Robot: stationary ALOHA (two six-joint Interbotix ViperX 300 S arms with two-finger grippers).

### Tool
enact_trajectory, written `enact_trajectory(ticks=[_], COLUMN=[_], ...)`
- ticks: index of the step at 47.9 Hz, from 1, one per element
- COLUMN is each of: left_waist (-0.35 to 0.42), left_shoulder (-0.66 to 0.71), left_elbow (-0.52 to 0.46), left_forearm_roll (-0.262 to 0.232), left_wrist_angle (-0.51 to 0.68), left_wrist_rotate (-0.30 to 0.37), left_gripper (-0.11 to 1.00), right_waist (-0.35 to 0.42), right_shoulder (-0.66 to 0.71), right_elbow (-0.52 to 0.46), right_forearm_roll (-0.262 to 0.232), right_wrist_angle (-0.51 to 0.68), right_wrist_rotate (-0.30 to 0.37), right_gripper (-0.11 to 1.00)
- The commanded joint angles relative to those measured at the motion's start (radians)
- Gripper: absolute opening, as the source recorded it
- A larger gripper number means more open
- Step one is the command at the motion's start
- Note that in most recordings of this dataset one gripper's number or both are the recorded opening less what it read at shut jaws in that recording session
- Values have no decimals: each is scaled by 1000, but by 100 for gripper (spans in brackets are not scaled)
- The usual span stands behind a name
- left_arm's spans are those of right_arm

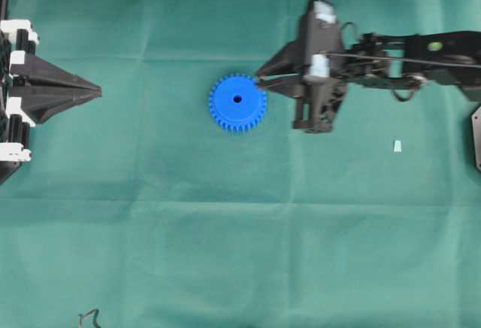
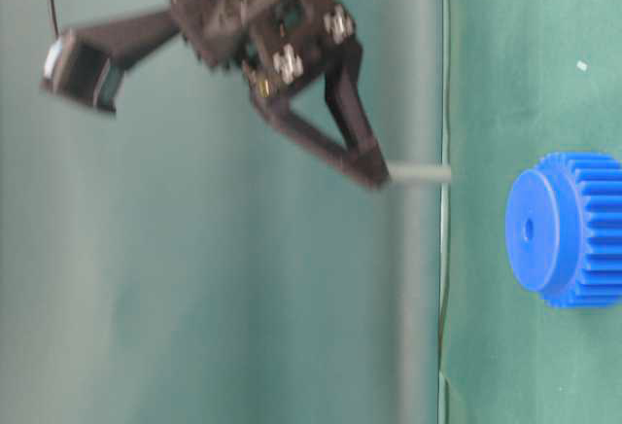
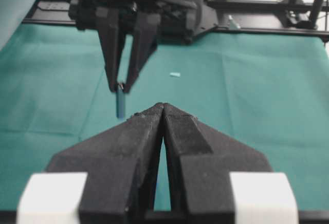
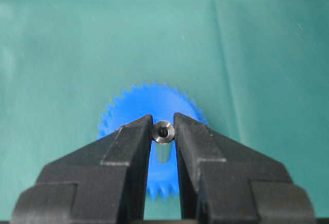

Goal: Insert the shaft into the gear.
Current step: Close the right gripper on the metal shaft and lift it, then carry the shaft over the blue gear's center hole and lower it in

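Right pincer point(image 4: 163, 131) clenched on the short silvery-grey metal shaft point(image 4: 163, 132), held above the bench point(image 1: 150, 230), clear of the cloth. Bright blue toothed plastic gear point(image 1: 237, 102) lies flat below, its centre hole hidden behind the fingertips in the right wrist view. Left pincer point(image 3: 163, 110) clenched on nothing, well apart. Small whitish chip point(image 1: 397, 146) too small to identify.

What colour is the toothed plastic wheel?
Bright blue toothed plastic wheel, clearest in the overhead view.
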Motion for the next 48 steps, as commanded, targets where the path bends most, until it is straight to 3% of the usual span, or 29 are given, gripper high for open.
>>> enact_trajectory(ticks=[1, 21, 48], left_waist=[5, 6, 6], left_shoulder=[3, 0, 2], left_elbow=[-31, -34, -34], left_forearm_roll=[3, 3, 3], left_wrist_angle=[-5, 9, 12], left_wrist_rotate=[-2, -6, -6], left_gripper=[0, 0, 0], right_waist=[3, 3, 3], right_shoulder=[26, 69, 207], right_elbow=[-66, -94, -66], right_forearm_roll=[-3, -2, 20], right_wrist_angle=[-6, -14, -137], right_wrist_rotate=[3, 5, 9], right_gripper=[17, 17, 17])
